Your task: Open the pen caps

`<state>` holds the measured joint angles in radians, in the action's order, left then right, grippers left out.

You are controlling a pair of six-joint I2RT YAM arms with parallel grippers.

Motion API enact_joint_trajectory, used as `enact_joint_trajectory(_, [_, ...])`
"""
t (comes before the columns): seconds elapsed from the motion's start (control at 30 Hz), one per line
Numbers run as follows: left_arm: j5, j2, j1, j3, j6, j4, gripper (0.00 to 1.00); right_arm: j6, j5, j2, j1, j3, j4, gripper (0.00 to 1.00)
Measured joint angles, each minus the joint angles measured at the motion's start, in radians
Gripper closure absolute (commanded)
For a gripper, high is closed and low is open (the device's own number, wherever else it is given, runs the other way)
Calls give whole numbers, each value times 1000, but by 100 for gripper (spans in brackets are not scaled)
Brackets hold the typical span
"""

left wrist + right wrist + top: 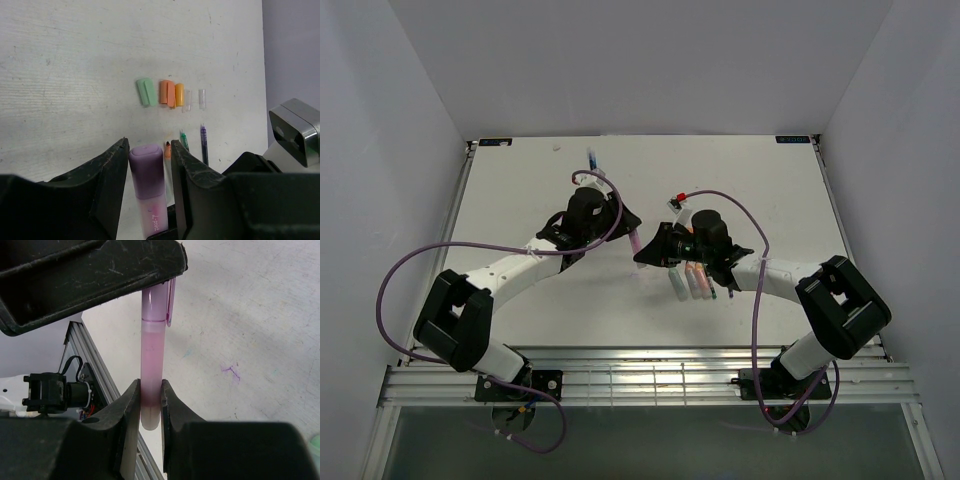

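A pink pen [635,243] is held in the air between my two grippers. My right gripper [150,383] is shut on the tail end of its pale pink body [151,360]. My left gripper [148,143] has its jaws on either side of the pen's purple cap [146,170], which is still on the pen; the left jaw touches it and a narrow gap shows at the right jaw. The cap also shows in the right wrist view [156,302] under the left finger. Loose green [146,91], orange [167,93] and yellow-orange [179,95] caps lie on the table.
Two clear caps [202,98] lie beside the coloured ones. Uncapped pens [692,282] lie on the table under my right arm, and their tips show in the left wrist view [184,140]. A slim blue pen [592,158] lies at the far middle. The table's metal front rail [640,378] runs in front.
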<state>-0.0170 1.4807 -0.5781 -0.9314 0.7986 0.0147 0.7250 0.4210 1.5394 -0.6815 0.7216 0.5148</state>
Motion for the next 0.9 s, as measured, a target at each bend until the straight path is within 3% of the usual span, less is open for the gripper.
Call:
enact_joint_trajectory(0.1, [-6, 0, 0, 0, 0, 3, 57, -1, 0, 0, 0, 0, 0, 92])
enact_joint_trajectory(0.37, [-9, 1, 0, 0, -2, 9, 60, -4, -7, 1, 0, 11, -13, 92])
enact_joint_trajectory(0.6, [-14, 1, 4, 0, -7, 16, 48, -11, -11, 12, 0, 41, -43, 92])
enact_joint_trajectory(0.7, [-19, 1, 3, 1, -7, 16, 48, -18, -15, 23, 0, 53, -45, 92])
enact_joint_trajectory(0.9, [-17, 1, 3, 3, -10, 16, 57, -24, -14, 31, 0, 61, -48, 92])
